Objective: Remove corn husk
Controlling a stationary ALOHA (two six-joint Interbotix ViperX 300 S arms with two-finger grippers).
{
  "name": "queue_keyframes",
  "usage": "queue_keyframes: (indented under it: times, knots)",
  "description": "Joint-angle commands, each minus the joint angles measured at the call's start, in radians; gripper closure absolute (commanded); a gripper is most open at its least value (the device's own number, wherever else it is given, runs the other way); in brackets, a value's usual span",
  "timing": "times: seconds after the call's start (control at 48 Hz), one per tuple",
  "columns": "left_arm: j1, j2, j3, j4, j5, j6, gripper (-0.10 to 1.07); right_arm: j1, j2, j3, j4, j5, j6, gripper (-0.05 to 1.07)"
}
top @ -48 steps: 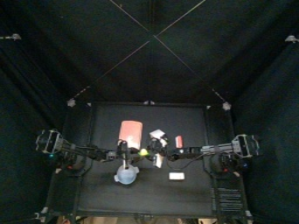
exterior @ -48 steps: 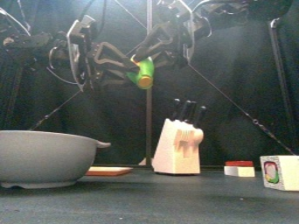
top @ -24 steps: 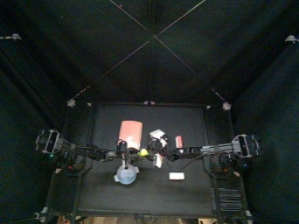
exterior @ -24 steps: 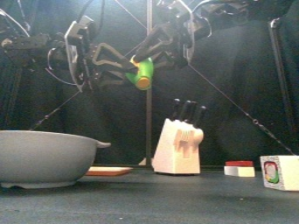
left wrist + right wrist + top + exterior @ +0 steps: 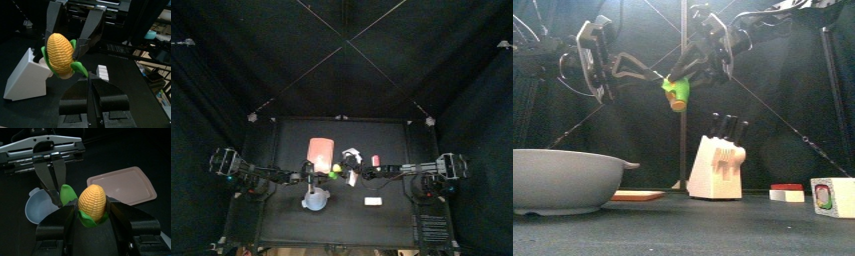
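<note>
While both arms meet in the air above the table's middle, we see the yellow corn cob point(image 5: 679, 92) hanging between them, higher than the knife block point(image 5: 718, 165) and a little to its left in the front view. The right gripper point(image 5: 92, 219) clamps the cob's middle, its two black jaws pressed on either side of the green corn husk point(image 5: 67, 194), with the kernelled tip poking out beyond them.

From the left wrist view, the cob point(image 5: 60, 54) stands upright with husk leaves point(image 5: 79, 67) curling away at its sides. The left gripper point(image 5: 94, 95) sits just below and in front of it, jaws drawn almost together. We cannot tell whether they pinch a husk leaf or merely sit next to it.

Seen from above, the cob point(image 5: 337, 174) is a small yellow-green speck between the grippers, just beside the salmon-red cutting board point(image 5: 321, 150) and above the blue bowl point(image 5: 315, 199). At table level the bowl point(image 5: 564, 178) sits well to the left of the knife block, and a small white-and-red piece point(image 5: 788, 192) lies to the block's right.
</note>
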Motion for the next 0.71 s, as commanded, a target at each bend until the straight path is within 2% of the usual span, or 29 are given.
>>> queue_keyframes:
  times: [0.0, 0.271, 0.688]
  knots:
    - [0.008, -0.012, -0.011, -0.003, -0.009, 0.003, 0.59, 0.009, -0.029, -0.011, 0.0, -0.005, 0.002, 0.33]
    - [0.009, -0.025, 0.023, -0.003, -0.009, 0.003, 0.59, 0.008, -0.034, -0.003, 0.002, -0.003, 0.002, 0.33]
    - [0.003, -0.127, 0.112, -0.003, -0.003, -0.002, 0.59, 0.006, -0.037, 0.003, 0.002, -0.003, 0.002, 0.33]
